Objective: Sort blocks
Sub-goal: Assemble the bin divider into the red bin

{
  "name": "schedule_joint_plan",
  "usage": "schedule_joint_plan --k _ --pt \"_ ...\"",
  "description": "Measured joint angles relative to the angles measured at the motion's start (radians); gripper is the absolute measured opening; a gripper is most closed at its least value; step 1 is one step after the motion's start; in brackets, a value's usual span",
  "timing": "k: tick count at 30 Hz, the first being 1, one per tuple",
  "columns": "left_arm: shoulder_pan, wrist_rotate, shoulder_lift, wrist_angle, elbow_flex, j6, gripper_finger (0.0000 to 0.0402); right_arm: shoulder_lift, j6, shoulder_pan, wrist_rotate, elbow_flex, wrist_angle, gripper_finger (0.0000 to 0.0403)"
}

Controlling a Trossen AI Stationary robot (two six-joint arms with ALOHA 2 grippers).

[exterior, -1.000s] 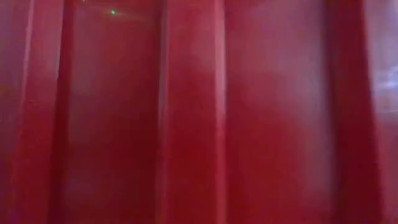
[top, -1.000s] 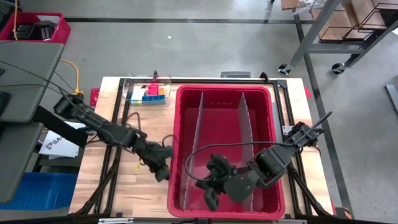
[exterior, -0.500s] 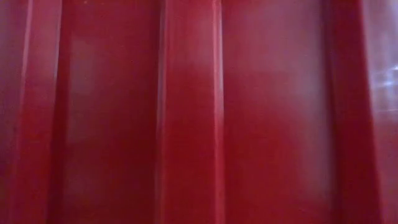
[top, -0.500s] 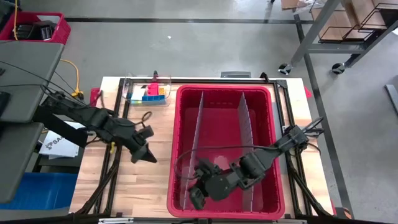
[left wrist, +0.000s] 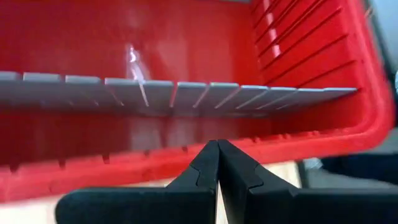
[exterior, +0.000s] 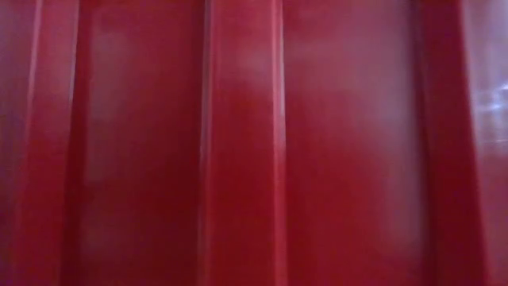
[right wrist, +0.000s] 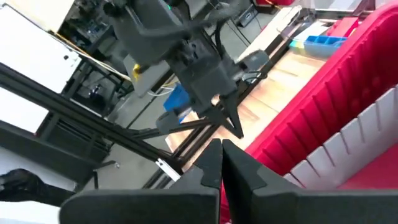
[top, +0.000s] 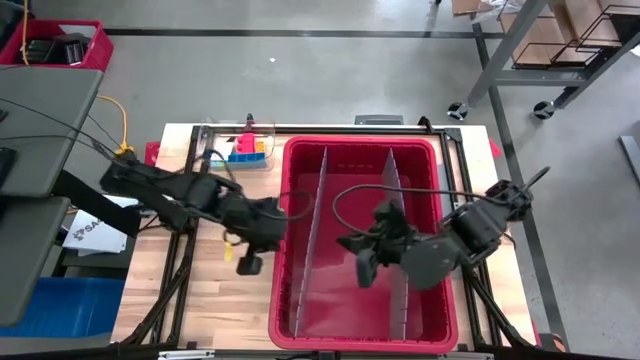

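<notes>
The blocks (top: 240, 150), blue, yellow, red and green, lie in a clear tray on the table, left of the red bin's (top: 440, 180) far-left corner; they also show as the blocks (right wrist: 317, 40) in the right wrist view. My left gripper (top: 250, 263) hangs shut over the wood just outside the bin's left wall (left wrist: 186, 155), slanting down toward it, with nothing between its fingers. My right gripper (top: 363, 272) hovers shut and empty above the bin's middle compartment, pointing toward the left arm (right wrist: 205, 68).
Two grey slotted dividers (top: 312, 230) (top: 395, 230) split the bin into three long compartments. The low view is filled by the bin's ribbed red wall (exterior: 238, 143). Bare wood (top: 215, 300) lies near-left of the bin. Black frame rails (top: 190, 180) edge the table.
My left gripper has risen beside the bin's left wall, rolled about its own line and tipped steeply down, staying shut. My right gripper has lifted out of the bin's near end and gone toward the far and right edges, over the middle compartment, also shut.
</notes>
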Motion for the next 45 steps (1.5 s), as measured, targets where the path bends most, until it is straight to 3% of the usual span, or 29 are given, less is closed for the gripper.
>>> schedule_joint_plan --k 5,14,21,31,39,45 --pt "-0.033 -0.002 0.114 0.024 0.084 0.063 0.0 0.0 -0.037 0.023 -0.004 -0.001 -0.039 0.0" --pt "-0.083 -0.009 0.26 -0.024 0.082 -0.032 0.0 -0.001 -0.063 0.095 0.009 -0.001 -0.047 0.0" --pt "-0.092 0.166 0.297 -0.008 0.082 -0.035 0.0 -0.001 -0.064 0.114 0.045 -0.001 -0.047 0.0" --pt "-0.116 0.291 0.364 0.114 0.081 0.133 0.0 -0.003 -0.056 0.111 0.06 -0.001 -0.046 0.0" --pt "-0.156 0.206 0.381 0.203 0.08 0.048 0.0 -0.018 -0.054 0.104 0.107 -0.001 -0.025 0.0" --pt "-0.147 0.173 0.38 0.258 0.08 0.092 0.0 -0.016 -0.02 0.097 -0.009 -0.001 -0.009 0.0"
